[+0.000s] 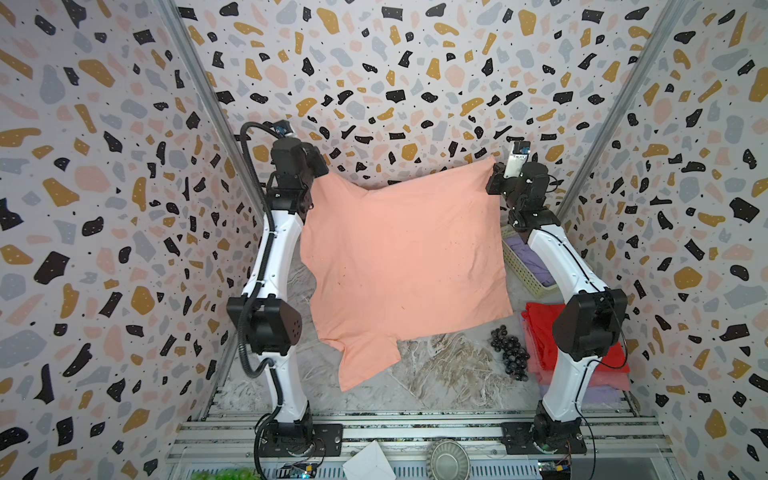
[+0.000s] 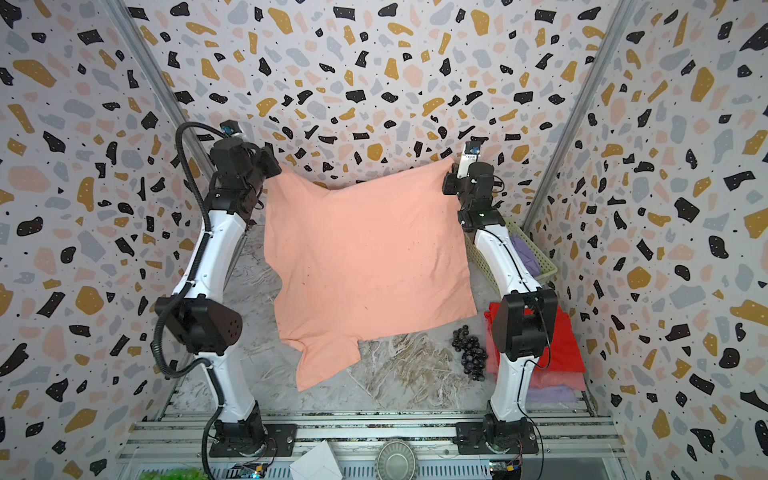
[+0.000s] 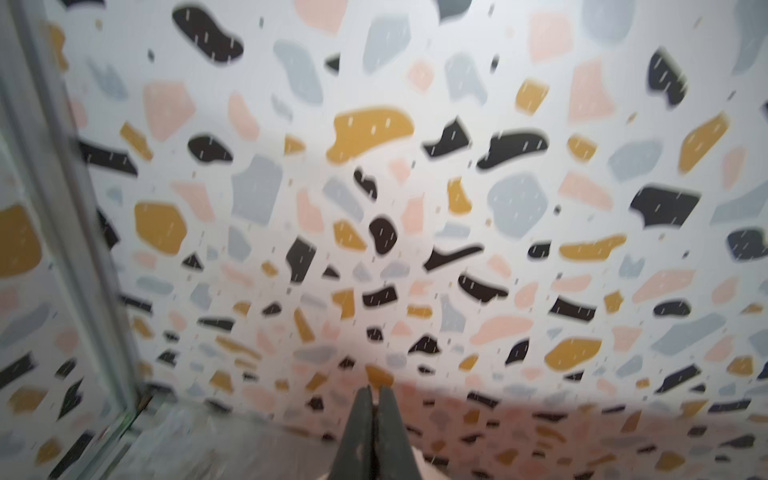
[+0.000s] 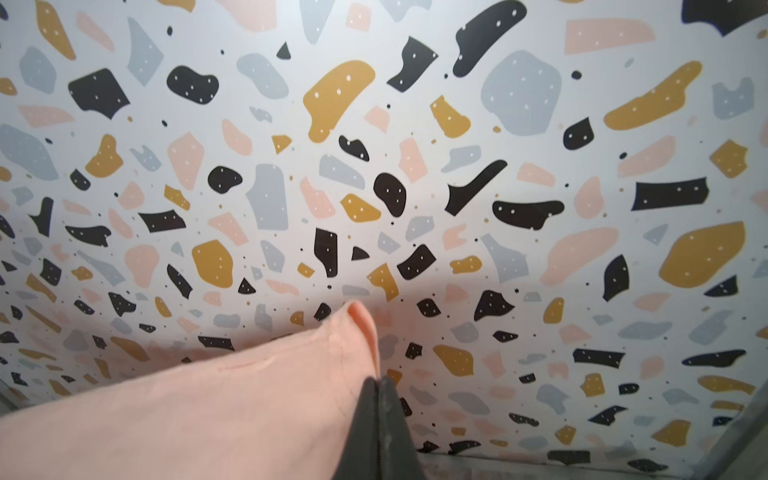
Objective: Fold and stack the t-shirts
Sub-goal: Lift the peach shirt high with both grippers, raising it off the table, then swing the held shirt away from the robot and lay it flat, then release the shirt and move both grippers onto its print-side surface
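L gripper (image 3: 376, 390) & R gripper (image 4: 379, 380) both pinch 1 peach tee (image 1: 399, 266), held up. 1 pile (image 1: 540, 328) of 3 tees. 1 basket (image 1: 517, 268), 1 grape bunch (image 1: 509, 353).

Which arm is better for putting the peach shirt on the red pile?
Right, probably: the right gripper and left gripper each pinch a peach shirt corner, but the red pile lies on the right arm's side.

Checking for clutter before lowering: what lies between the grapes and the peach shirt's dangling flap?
Only bare marble tabletop, seen in both top views, separates the grapes from the peach shirt.
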Robot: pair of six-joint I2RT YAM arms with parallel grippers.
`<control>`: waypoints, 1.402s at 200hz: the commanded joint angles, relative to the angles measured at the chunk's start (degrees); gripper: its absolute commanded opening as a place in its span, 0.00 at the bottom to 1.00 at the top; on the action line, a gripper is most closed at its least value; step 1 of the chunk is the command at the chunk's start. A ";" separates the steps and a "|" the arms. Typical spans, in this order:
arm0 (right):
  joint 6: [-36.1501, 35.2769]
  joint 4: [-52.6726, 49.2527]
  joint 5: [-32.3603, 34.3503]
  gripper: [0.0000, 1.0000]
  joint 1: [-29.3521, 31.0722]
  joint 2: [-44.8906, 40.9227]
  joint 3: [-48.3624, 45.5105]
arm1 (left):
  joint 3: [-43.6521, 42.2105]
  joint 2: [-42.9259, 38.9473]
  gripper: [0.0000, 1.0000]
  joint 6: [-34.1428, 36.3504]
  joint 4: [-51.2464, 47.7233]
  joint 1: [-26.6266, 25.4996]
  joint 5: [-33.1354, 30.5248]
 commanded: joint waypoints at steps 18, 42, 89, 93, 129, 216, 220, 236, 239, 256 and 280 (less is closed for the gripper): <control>-1.17 4.30 -2.13 0.00 -2.36 -13.00 0.39 | 1.60 -12.71 0.00 3.45 6.68 3.75 2.40; -2.44 10.52 -2.19 0.00 -2.49 -25.75 -15.79 | -25.77 -32.46 0.00 8.10 19.30 3.82 -3.38; 1.70 6.75 2.63 0.00 -2.50 -44.15 -45.97 | -58.58 -57.83 0.00 8.19 17.83 3.80 -4.76; 2.45 5.98 2.92 0.01 -2.47 -45.62 -48.57 | -60.72 -59.43 0.00 7.28 16.61 3.77 -3.99; 13.15 -4.71 8.79 0.65 -2.36 -55.65 -66.54 | -83.79 -72.41 0.46 0.45 11.01 3.74 16.17; 15.10 -2.44 -1.33 0.77 -1.10 -57.71 -65.78 | -88.09 -74.56 0.69 -0.52 7.40 3.76 15.00; 15.19 -2.23 -1.88 0.77 -0.70 -56.82 -65.70 | -88.29 -73.49 0.69 -0.68 7.52 3.74 14.88; 15.66 -0.43 -3.60 0.77 1.50 -53.52 -66.05 | -90.20 -69.11 0.71 -1.77 9.78 3.73 14.87; 15.80 0.03 -4.05 0.77 1.98 -52.70 -66.13 | -90.74 -68.17 0.71 -2.05 10.37 3.73 14.87; 15.79 2.17 -6.46 0.77 4.86 -47.82 -65.94 | -92.41 -62.43 0.73 -3.00 12.70 3.73 14.48; 16.67 7.93 -10.83 0.77 8.92 -39.94 -65.18 | -92.44 -52.79 0.75 -4.78 15.10 3.82 12.04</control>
